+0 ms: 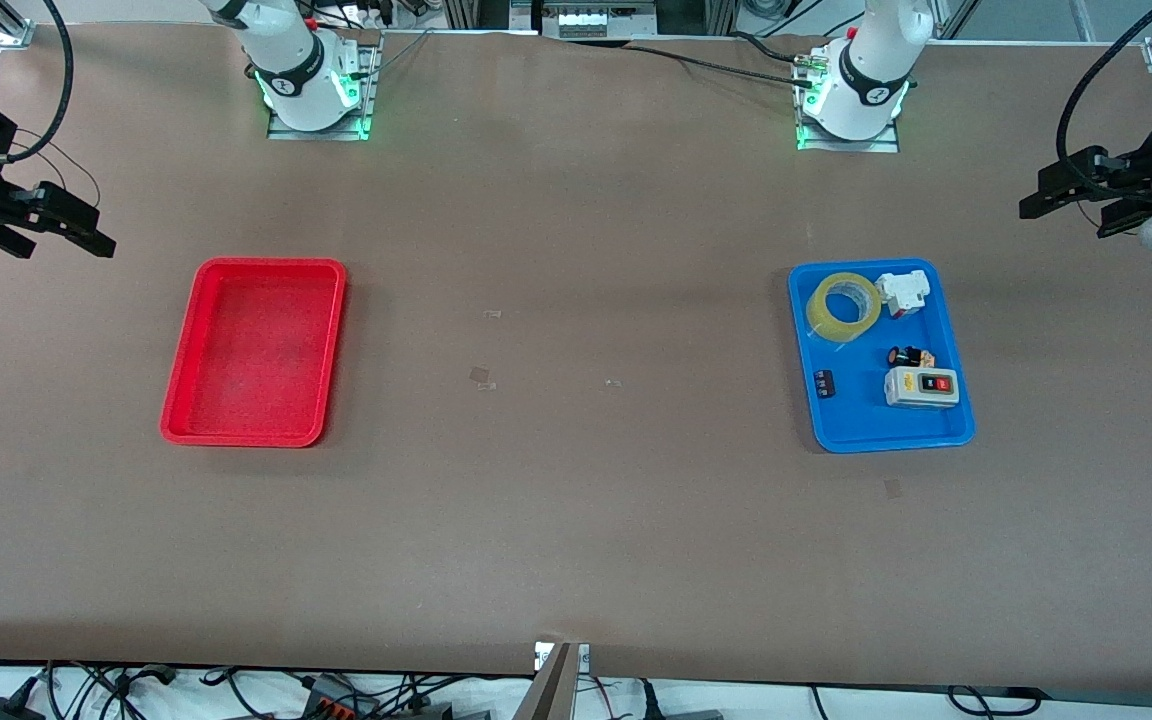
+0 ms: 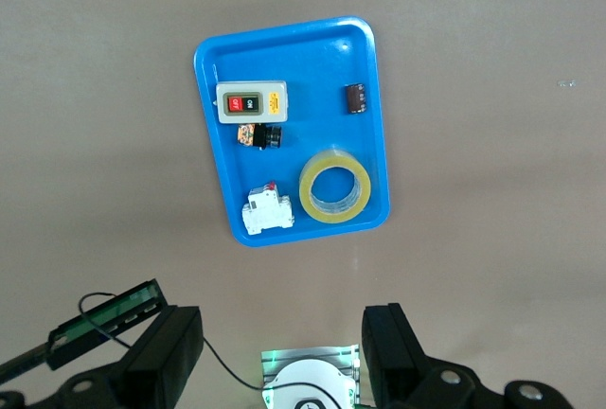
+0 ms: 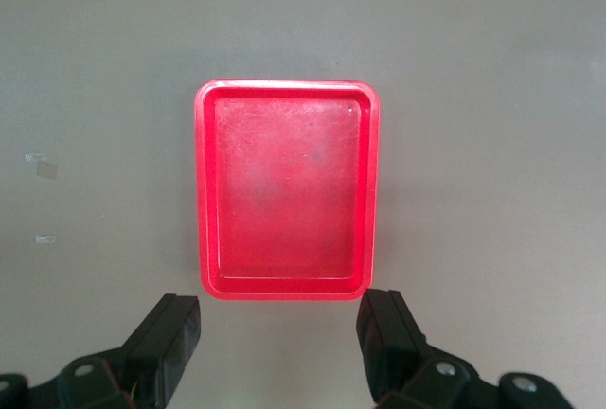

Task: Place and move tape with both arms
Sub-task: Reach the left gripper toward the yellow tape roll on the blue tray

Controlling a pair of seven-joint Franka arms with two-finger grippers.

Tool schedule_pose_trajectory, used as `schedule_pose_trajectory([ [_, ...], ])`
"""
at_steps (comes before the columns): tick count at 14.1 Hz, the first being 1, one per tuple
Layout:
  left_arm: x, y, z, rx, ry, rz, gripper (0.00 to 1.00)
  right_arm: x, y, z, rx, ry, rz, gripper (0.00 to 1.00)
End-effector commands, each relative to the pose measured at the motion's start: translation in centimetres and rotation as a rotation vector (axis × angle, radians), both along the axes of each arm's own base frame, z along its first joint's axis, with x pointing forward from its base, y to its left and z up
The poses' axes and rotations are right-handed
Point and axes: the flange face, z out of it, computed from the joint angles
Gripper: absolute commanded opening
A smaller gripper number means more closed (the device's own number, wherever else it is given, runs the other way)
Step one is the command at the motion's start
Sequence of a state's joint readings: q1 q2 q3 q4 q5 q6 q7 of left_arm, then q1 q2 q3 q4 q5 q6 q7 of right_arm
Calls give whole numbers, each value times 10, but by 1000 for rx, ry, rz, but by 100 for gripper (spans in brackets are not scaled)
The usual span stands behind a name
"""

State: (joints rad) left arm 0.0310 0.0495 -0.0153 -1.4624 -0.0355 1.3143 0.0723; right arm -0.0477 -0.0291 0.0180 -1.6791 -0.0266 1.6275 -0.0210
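The yellowish translucent ring of packing tape lies flat in the blue plastic tray, in the corner nearest the robots' bases, while the left end effector and right end effector hang spread at the brown surface's ends, the red plastic tray sitting well apart.

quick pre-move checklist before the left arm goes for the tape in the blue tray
1. Left gripper open and holding nothing: ok, fingers spread wide in its wrist view.
2. Tape reachable from above: ok, it lies flat in the blue tray, hole up, nothing on top.
3. Room around the tape: cannot tell, the white breaker sits close beside it.
4. Other tray items clear of the tape: ok, the switch box lies nearer the front camera.
5. Red tray free to receive: ok, nothing in it.
6. Right gripper out of the way: ok, open, waiting near the red tray's end.
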Motion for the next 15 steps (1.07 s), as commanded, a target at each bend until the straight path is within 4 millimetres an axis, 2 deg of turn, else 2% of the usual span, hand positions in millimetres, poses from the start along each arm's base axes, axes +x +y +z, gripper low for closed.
schedule_pose_trajectory([
  [1,-6,2,3,20,7,7,100,-8,2,6,13,-3,14,99],
  [3,-6,0,-4,20,22,4,100,-7,2,6,13,-3,14,99],
  [5,-3,-4,-35,19,53,-5,100,-7,2,6,13,-4,14,99],
  [7,-1,-8,-78,18,53,-15,100,-7,3,8,13,-4,11,99],
  [8,0,-16,-103,17,58,-37,100,-6,3,6,13,-1,9,99],
  [10,-4,-17,-157,15,57,-42,100,-6,3,6,13,-1,11,99],
  [12,-13,-27,-213,16,32,-59,100,-6,3,6,13,0,9,99],
  [15,-37,-28,-286,17,-9,-58,100,-6,3,7,13,-1,11,99],
])
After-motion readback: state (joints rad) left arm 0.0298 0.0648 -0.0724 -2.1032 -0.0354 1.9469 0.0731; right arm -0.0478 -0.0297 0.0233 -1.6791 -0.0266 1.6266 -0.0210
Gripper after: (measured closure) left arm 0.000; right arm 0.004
